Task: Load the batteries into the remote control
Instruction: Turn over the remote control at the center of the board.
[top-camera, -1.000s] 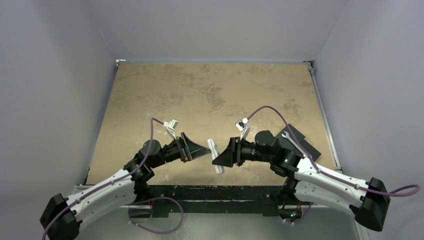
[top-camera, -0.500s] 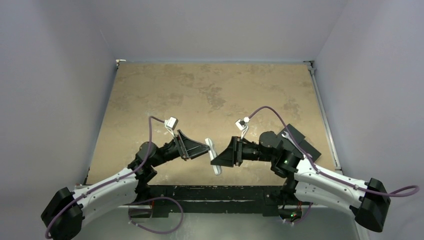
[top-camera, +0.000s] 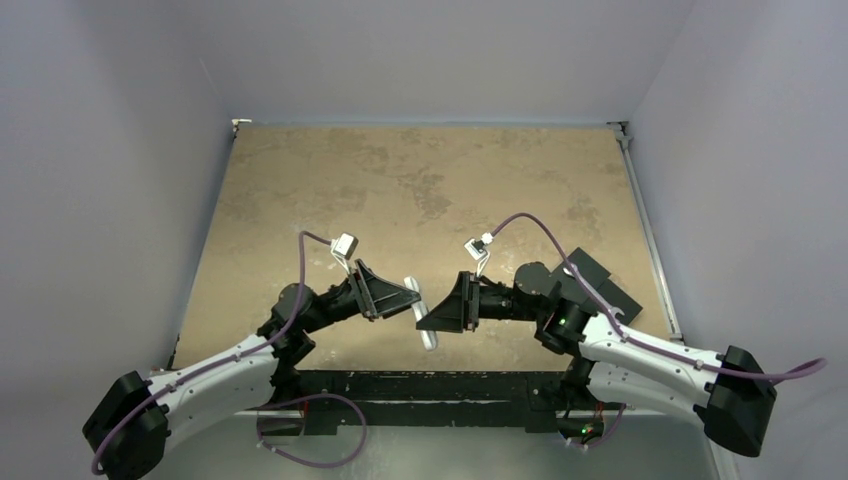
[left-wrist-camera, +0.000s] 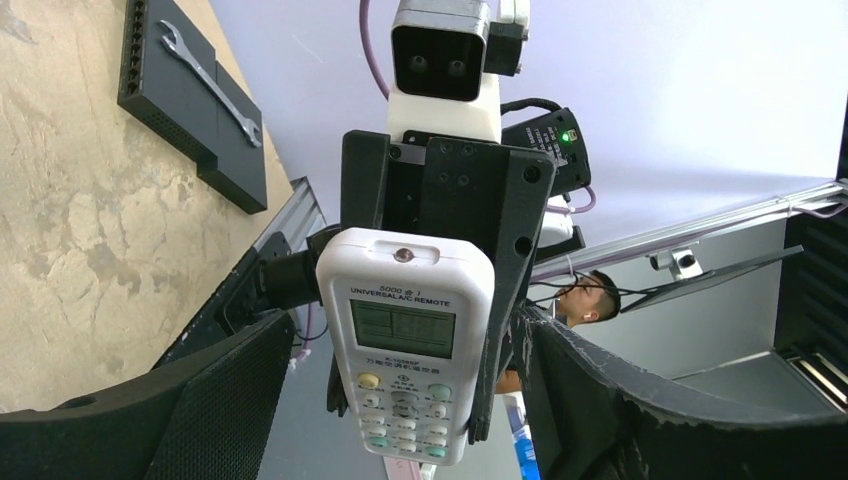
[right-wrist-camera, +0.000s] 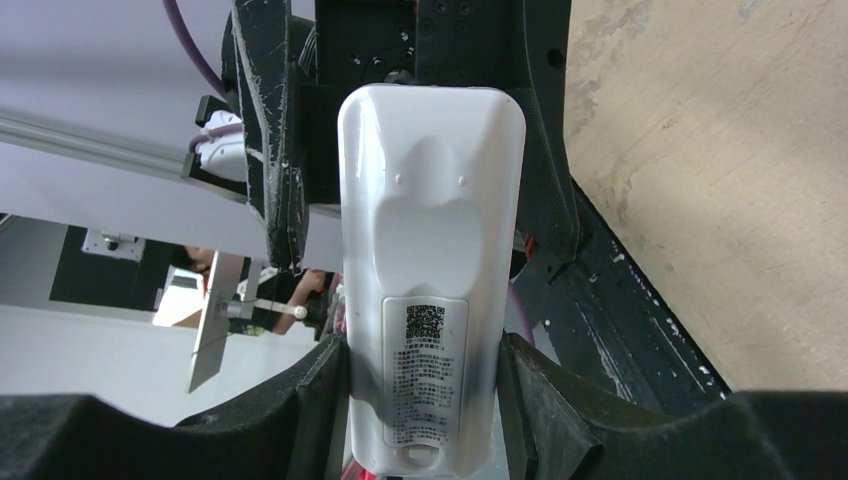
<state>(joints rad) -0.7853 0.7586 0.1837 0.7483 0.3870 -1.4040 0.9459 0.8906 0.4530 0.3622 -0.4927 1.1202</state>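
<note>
The white remote control (top-camera: 420, 310) hangs in the air between my two grippers, near the table's front edge. My right gripper (top-camera: 428, 320) is shut on it. In the right wrist view its fingers (right-wrist-camera: 300, 420) press both sides of the remote's plain back (right-wrist-camera: 430, 230), where a labelled cover sits in place. My left gripper (top-camera: 412, 298) is open. In the left wrist view its fingers (left-wrist-camera: 200, 400) stand wide apart on either side of the remote's button face (left-wrist-camera: 405, 300), not touching it. The batteries are out of view.
A black block with a wrench on it (top-camera: 600, 280) lies on the brown table at the right, also seen in the left wrist view (left-wrist-camera: 190, 90). The table's black front edge (top-camera: 420, 380) runs just below the grippers.
My right gripper has carried the remote slightly left, closer to the left gripper. The left arm has shifted only a little.
</note>
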